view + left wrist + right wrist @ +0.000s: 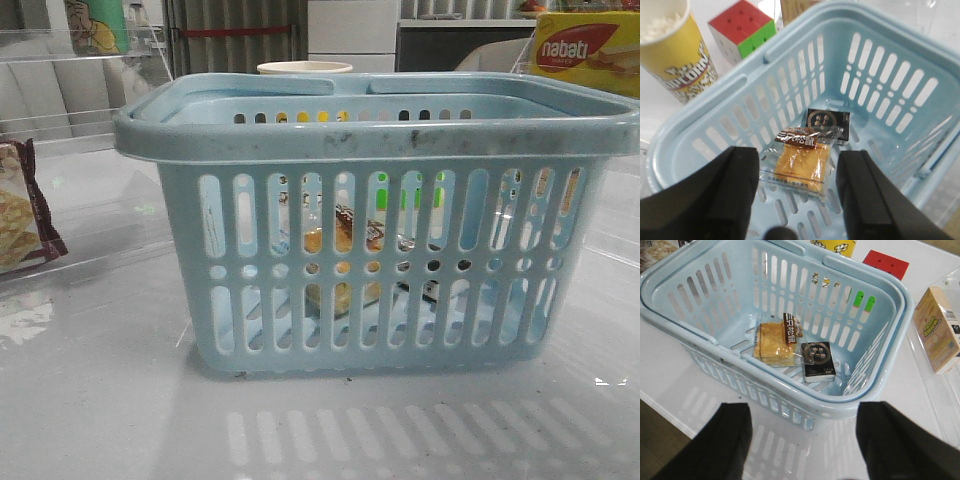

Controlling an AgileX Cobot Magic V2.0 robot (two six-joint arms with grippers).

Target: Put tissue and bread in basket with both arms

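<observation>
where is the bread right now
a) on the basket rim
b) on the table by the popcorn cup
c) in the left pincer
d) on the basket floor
d: the bread lies flat on the floor of the basket beside a small black pack, and the open left pincer holds nothing.

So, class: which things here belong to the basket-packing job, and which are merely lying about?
Job: bread, black tissue pack, basket.
Lying about: popcorn cup, puzzle cube, cracker packet, Nabati box, small carton.
</observation>
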